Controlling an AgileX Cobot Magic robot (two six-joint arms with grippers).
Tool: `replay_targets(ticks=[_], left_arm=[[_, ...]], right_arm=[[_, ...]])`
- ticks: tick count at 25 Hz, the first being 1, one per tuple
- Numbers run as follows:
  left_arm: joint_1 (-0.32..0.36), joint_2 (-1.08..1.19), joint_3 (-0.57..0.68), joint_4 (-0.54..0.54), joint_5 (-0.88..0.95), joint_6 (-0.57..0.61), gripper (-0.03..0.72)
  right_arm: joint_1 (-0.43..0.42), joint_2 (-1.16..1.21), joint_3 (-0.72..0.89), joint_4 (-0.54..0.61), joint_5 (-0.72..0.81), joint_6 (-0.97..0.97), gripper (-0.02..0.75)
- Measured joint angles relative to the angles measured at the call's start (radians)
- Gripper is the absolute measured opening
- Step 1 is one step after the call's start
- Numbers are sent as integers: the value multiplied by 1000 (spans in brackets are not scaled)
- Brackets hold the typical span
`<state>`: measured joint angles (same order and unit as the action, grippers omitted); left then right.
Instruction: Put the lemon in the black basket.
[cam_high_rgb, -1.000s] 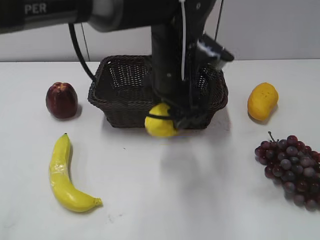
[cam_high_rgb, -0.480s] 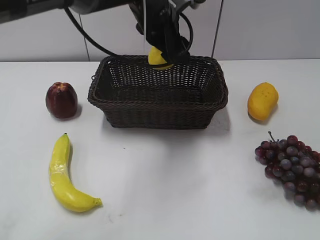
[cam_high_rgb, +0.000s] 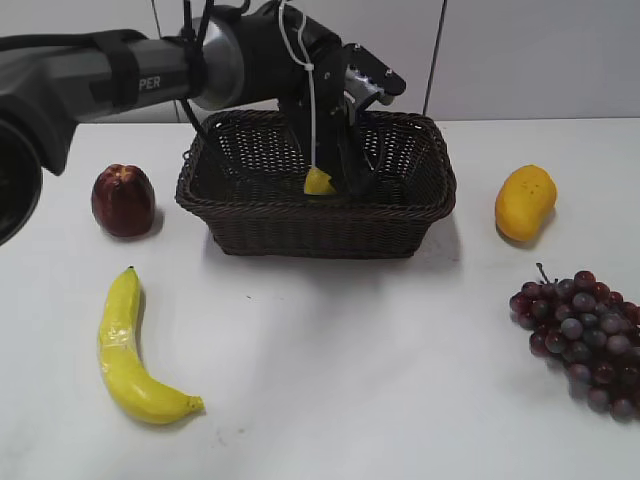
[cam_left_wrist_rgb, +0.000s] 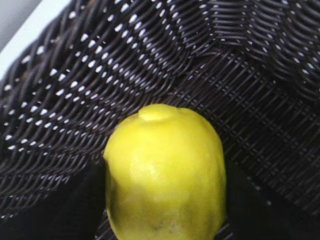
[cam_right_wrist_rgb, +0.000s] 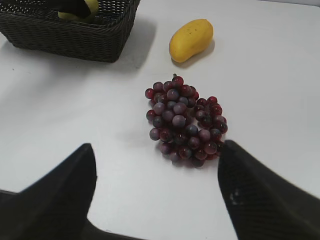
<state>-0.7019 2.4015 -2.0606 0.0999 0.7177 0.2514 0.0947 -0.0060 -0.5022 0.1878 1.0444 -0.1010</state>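
Observation:
The lemon (cam_high_rgb: 318, 183) is bright yellow and sits low inside the black basket (cam_high_rgb: 300, 235), a dark woven wicker basket at the table's back middle. My left gripper (cam_high_rgb: 335, 178) reaches down into the basket and is shut on the lemon. In the left wrist view the lemon (cam_left_wrist_rgb: 165, 172) fills the space between the dark fingers, with the basket's wall (cam_left_wrist_rgb: 75, 90) close behind it. My right gripper (cam_right_wrist_rgb: 157, 190) is open and empty, hovering over the table at the right; it is outside the exterior view. The basket (cam_right_wrist_rgb: 65, 32) and lemon (cam_right_wrist_rgb: 90, 7) also show in the right wrist view.
A red apple (cam_high_rgb: 123, 200) lies left of the basket and a banana (cam_high_rgb: 130, 350) at the front left. An orange-yellow mango (cam_high_rgb: 525, 202) lies right of the basket, and red grapes (cam_high_rgb: 585, 340) at the front right, also below the right gripper (cam_right_wrist_rgb: 182, 120).
My left gripper carried the lemon from in front of the basket up over its front rim, then down into the basket.

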Motion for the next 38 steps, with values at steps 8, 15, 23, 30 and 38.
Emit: replay_targets(ticks=[8, 15, 23, 30, 38], left_arm=[[2, -1, 0, -4, 24, 0, 671], [12, -123, -2, 45, 157, 0, 655], [152, -208, -7, 20, 469, -74, 601], [381, -208, 1, -203, 491, -160, 575], [535, -346, 356, -164, 490, -166, 572]], right_arm=[[0, 0, 0, 0, 0, 0, 572], [0, 0, 0, 0, 0, 0, 572], [0, 0, 0, 0, 0, 0, 572], [0, 0, 0, 0, 0, 0, 572], [0, 0, 0, 0, 0, 0, 572]])
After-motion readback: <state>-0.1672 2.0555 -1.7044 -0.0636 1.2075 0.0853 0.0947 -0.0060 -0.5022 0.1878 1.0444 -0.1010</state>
